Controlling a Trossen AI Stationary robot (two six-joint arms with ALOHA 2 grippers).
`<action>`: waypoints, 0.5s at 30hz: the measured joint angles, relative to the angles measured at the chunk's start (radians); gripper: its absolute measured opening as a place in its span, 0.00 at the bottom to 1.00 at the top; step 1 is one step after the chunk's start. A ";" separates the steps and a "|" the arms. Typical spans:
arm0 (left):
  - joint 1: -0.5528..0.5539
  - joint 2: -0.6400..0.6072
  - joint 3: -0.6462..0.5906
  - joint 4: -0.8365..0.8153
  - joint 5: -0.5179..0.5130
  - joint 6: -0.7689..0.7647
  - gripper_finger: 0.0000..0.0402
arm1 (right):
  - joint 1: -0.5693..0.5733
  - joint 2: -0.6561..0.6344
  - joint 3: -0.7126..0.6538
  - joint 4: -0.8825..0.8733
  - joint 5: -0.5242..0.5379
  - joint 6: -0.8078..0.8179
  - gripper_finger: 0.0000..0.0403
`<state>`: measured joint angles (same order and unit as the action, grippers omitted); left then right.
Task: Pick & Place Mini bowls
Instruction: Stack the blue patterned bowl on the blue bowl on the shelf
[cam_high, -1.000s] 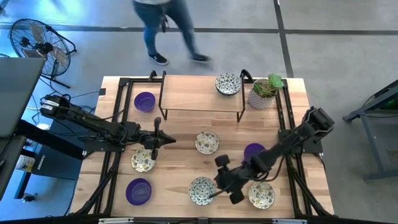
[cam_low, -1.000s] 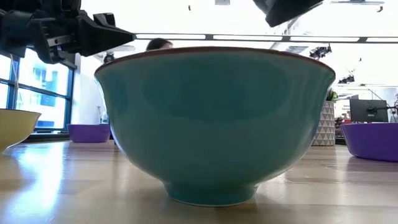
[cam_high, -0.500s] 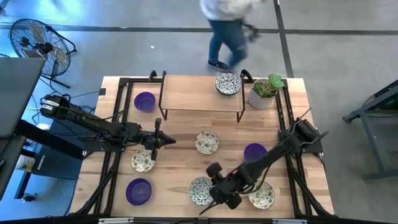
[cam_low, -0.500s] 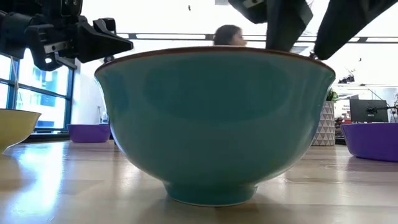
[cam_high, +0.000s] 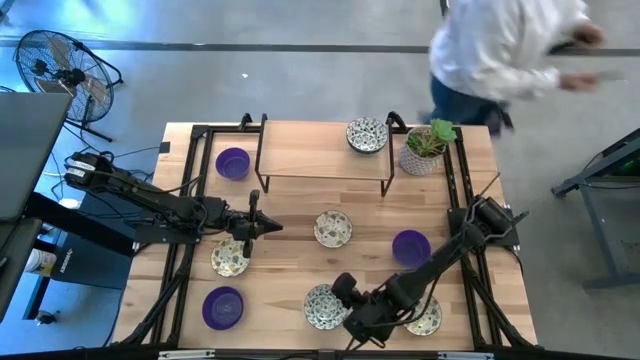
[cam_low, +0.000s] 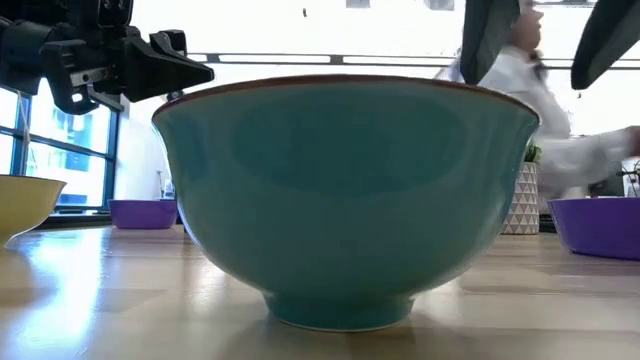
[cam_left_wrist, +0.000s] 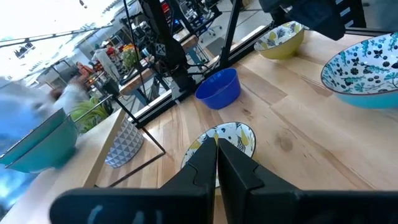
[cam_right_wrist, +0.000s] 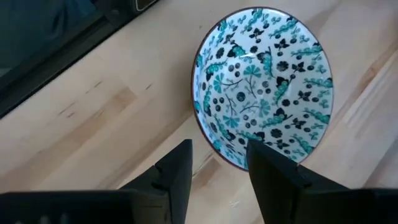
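The right gripper (cam_right_wrist: 217, 171) is hanging fingers parted, gripping nothing, above the right rim of a floral mini bowl (cam_right_wrist: 264, 84) at the table's six o'clock edge; its arm is hiding part of the neighbouring bowl (cam_high: 427, 318). At nine o'clock, the left gripper (cam_left_wrist: 217, 163) is hovering closed and empty.

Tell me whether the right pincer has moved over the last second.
Yes. The right pincer has swung toward the table's front edge, from the back right of the front-centre patterned bowl to its right side.
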<state>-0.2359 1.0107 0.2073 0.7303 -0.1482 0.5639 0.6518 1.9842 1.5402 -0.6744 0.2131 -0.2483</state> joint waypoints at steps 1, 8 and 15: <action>0.000 0.000 0.000 0.000 0.000 0.000 0.02 | 0.000 0.000 0.000 0.001 0.001 -0.006 0.35; 0.000 0.008 0.000 0.002 0.000 -0.012 0.02 | -0.002 0.040 0.000 0.009 -0.012 -0.089 0.35; 0.000 0.009 0.000 0.000 -0.001 -0.016 0.02 | -0.004 0.064 0.000 0.026 0.053 -0.131 0.35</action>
<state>-0.2359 1.0195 0.2073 0.7306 -0.1493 0.5484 0.6477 2.0480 1.5398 -0.6483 0.2666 -0.3788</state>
